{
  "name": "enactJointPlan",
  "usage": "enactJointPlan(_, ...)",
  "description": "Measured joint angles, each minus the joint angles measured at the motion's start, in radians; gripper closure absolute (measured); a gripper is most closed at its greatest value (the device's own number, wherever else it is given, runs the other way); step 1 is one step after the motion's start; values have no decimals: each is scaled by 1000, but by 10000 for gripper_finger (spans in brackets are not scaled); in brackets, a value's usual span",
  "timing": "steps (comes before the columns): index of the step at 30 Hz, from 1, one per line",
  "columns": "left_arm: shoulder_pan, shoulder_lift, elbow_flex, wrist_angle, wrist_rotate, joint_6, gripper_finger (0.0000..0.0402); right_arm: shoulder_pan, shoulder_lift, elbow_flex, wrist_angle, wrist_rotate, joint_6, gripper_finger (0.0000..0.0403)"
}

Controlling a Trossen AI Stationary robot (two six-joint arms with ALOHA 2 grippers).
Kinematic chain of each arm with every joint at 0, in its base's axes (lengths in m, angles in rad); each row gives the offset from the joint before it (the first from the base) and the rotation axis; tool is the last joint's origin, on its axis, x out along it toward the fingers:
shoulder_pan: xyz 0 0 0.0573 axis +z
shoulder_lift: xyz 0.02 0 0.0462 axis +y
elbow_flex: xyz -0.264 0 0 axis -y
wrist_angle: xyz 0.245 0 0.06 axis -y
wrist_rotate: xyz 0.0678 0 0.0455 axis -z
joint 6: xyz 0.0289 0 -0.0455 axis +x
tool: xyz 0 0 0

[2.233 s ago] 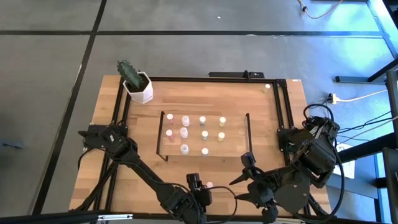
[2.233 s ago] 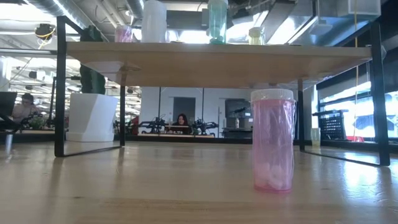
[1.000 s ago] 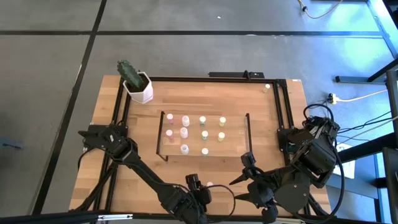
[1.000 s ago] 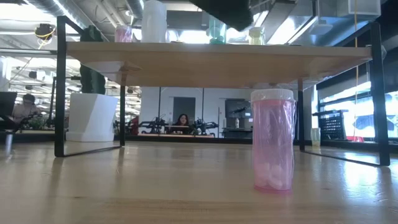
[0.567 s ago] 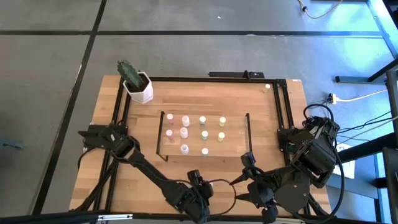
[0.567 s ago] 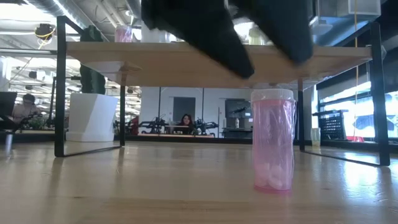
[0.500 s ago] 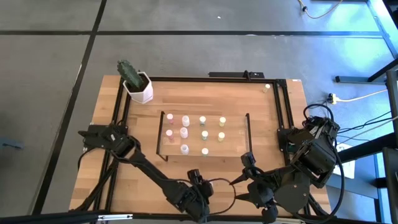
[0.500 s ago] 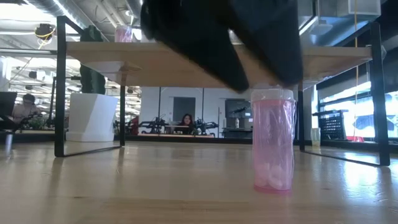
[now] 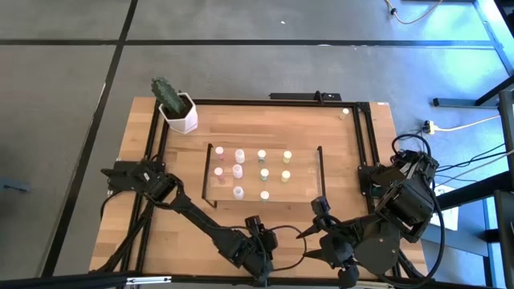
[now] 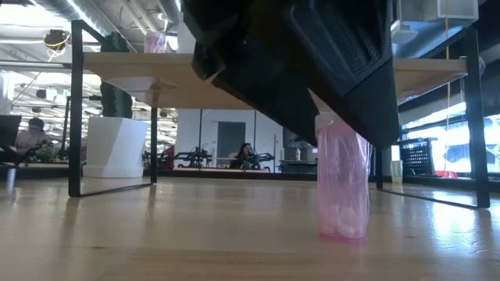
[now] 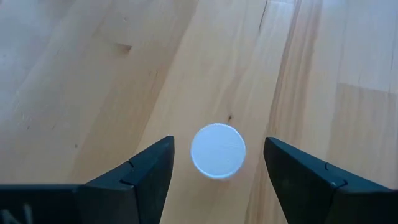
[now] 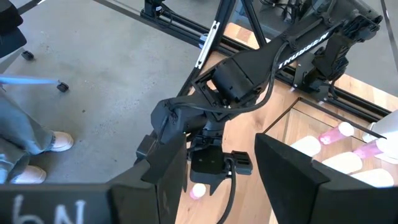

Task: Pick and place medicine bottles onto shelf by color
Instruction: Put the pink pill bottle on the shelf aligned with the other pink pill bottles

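- The pink medicine bottle (image 10: pixel 342 187) is standing on the worktop (image 10: pixel 156 234), just in front of the shelf (image 10: pixel 234 74).
- The left end effector (image 11: pixel 217 180) is hanging partly open over its cap, holding nothing, probably getting ready to grab.
- The right end effector (image 12: pixel 221 165) is waiting nearby, partly open and empty.

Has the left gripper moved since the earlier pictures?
Yes. The left gripper has come down over the pink bottle in front of the shelf, fingers open.

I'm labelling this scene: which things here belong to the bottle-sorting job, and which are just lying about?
Job:
- pink bottle on the table, under the open left end effector
- bottles on the shelf
- shelf
- stray bottle at the far corner

Lying about:
- cactus pot
- right end effector, waiting
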Motion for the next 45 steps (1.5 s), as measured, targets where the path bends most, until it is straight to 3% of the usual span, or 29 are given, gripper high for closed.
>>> enactJointPlan(13, 11, 0, 0, -3, -6, -2, 171, 0, 0, 0, 0, 0, -2, 211)
enactJointPlan(29, 7, 0, 1, -2, 5, -2, 306, 0, 0, 0, 0, 0, -1, 211)
enactJointPlan(39, -8, -3, 7, -6, 29, -2, 312, 0, 0, 0, 0, 0, -1, 211)
enactJointPlan(45, -25, -7, 81, -91, 53, -7, 313, 0, 0, 0, 0, 0, -1, 211)
